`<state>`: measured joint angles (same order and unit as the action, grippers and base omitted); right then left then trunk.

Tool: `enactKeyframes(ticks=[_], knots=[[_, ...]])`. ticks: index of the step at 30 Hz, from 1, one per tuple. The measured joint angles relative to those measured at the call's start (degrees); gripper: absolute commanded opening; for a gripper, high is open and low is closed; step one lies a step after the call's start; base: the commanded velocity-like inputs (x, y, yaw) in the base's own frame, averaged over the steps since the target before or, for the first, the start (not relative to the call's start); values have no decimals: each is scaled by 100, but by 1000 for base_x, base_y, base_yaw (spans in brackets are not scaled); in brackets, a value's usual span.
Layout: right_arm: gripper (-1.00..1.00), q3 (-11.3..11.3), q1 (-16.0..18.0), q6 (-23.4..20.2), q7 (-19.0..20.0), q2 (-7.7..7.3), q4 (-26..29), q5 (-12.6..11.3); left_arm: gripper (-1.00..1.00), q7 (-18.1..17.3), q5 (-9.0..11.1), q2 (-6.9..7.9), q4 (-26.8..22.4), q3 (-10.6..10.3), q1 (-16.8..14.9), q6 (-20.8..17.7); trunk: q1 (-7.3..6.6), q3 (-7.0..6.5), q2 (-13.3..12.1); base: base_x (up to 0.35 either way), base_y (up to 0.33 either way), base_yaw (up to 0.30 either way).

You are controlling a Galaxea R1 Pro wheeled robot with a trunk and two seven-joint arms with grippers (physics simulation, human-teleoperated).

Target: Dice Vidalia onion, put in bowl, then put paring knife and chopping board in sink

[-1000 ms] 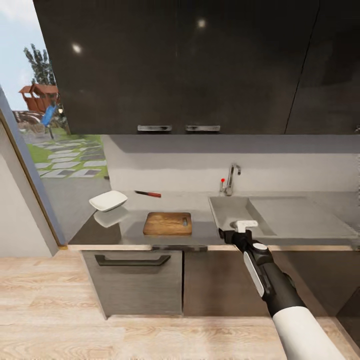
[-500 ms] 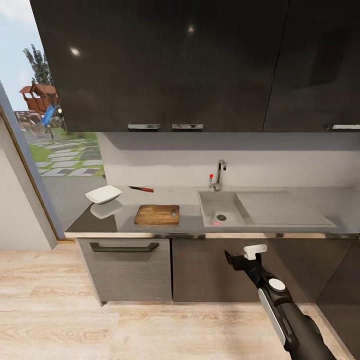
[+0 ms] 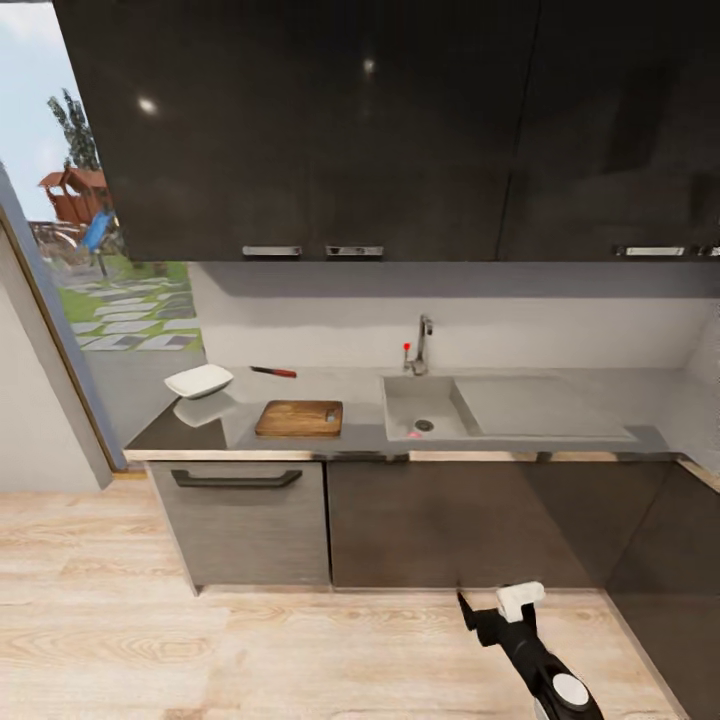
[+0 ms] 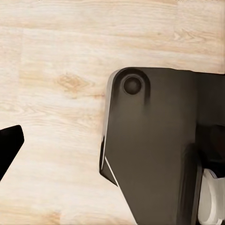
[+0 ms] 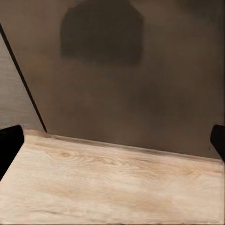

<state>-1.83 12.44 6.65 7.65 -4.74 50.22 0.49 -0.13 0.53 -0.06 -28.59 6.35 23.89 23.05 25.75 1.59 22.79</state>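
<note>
The head view looks across a wooden floor [image 3: 120,620] at a kitchen run. The grey glossy countertop [image 3: 360,435] sits over dark grey cabinets [image 3: 440,525] and a drawer with a dark handle [image 3: 237,479]; dark upper cabinets [image 3: 330,120] hang above. The sink [image 3: 420,408] is recessed in the countertop, with a round drain [image 3: 424,425], a flat drainboard [image 3: 535,405] to its right and a chrome tap [image 3: 421,345] with a red-tipped lever behind it. A small pinkish object lies on the basin floor just beside the drain; it is too small to identify. The chopping board [image 3: 299,418] lies flat on the countertop to the left of the sink, its slot handle hole toward the sink. The paring knife [image 3: 273,372] lies behind the board, near the wall, apart from the board. The white bowl [image 3: 199,381] stands at the left end of the countertop, near the knife. The right gripper [image 3: 495,607] is low over the floor in front of the cabinets, well apart from the countertop; in the right wrist view its fingertips [image 5: 9,145] sit at opposite edges of the frame, spread wide, with nothing between them. The left wrist view shows the floor, part of the robot's dark base [image 4: 154,145] and one dark fingertip of the left gripper [image 4: 8,147]; its opening cannot be determined.
</note>
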Motion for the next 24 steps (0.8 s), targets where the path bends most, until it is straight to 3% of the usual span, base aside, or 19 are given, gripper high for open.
enactKeyframes(ticks=[4,12,24], knots=[[100,15,-8,232,-17,2,-799,0,100,1,-10,-1,-24,-4,0,-3,0,0,0,-10,-12,0],[100,36,-10,278,-83,4,-1952,-14,100,5,-8,-1,-23,-4,-9,-8,-2,17,0,66,-46,0],[100,45,-11,278,-87,6,-2358,-27,100,4,-4,-9,10,-9,-9,0,-2,125,0,233,-182,0]])
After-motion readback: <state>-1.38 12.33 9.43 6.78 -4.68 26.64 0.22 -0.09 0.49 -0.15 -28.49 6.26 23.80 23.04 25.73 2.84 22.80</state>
